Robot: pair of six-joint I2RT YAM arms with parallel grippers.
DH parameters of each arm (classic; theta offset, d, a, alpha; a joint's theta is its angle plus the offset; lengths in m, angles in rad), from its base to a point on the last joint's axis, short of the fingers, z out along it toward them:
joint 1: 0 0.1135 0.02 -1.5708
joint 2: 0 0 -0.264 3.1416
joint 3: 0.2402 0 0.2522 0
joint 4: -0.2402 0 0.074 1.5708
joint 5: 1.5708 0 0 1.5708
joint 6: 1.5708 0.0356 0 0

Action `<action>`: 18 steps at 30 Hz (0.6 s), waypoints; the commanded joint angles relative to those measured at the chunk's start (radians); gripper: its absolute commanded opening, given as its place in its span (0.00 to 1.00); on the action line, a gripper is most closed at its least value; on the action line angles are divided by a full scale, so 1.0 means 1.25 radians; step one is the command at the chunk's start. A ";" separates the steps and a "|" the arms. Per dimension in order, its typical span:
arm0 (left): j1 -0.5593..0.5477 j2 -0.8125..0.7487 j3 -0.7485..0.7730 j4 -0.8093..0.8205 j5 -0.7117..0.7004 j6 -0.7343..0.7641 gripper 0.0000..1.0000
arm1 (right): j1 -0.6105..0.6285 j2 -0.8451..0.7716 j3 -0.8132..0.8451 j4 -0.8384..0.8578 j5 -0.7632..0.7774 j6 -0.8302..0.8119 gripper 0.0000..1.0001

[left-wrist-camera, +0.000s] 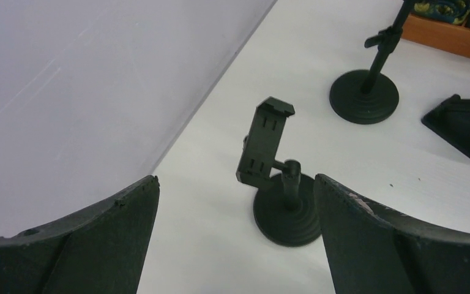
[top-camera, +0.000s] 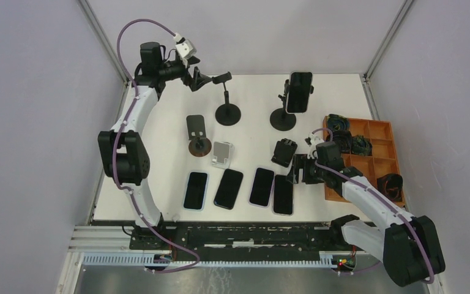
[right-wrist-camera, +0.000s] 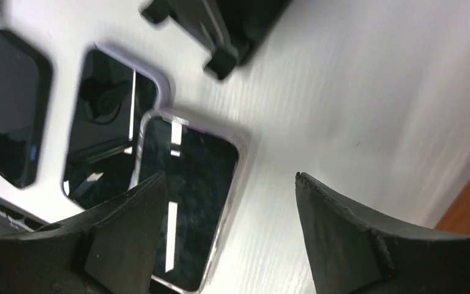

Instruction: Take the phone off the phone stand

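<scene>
A black phone (top-camera: 298, 92) stands upright, clamped in a black pole stand with a round base (top-camera: 283, 119) at the back of the table. My left gripper (top-camera: 200, 80) is open and empty at the back left, beside an empty pole stand (top-camera: 227, 113), well left of the phone. In the left wrist view the open left gripper (left-wrist-camera: 237, 179) looks down on that empty stand (left-wrist-camera: 269, 144). The phone's stand base (left-wrist-camera: 364, 95) shows beyond it, with the phone itself out of frame. My right gripper (top-camera: 293, 171) is open and empty low over the table. In its own view the right gripper (right-wrist-camera: 229, 177) hovers by a flat phone (right-wrist-camera: 190, 202).
Several phones lie flat in a row near the front edge, the rightmost (top-camera: 283, 194) by my right gripper. A small black stand (top-camera: 197, 135), a white stand (top-camera: 222, 153) and a folded black stand (top-camera: 284, 152) sit mid-table. An orange tray (top-camera: 381, 131) with black items stands at the right.
</scene>
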 commanded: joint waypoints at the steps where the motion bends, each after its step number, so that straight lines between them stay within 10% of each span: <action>1: 0.016 -0.081 0.027 -0.217 -0.031 0.094 1.00 | 0.017 -0.043 -0.112 0.049 -0.072 0.064 0.81; 18: 0.028 -0.284 -0.184 -0.364 -0.032 0.153 1.00 | 0.277 0.170 -0.123 0.301 -0.004 0.194 0.66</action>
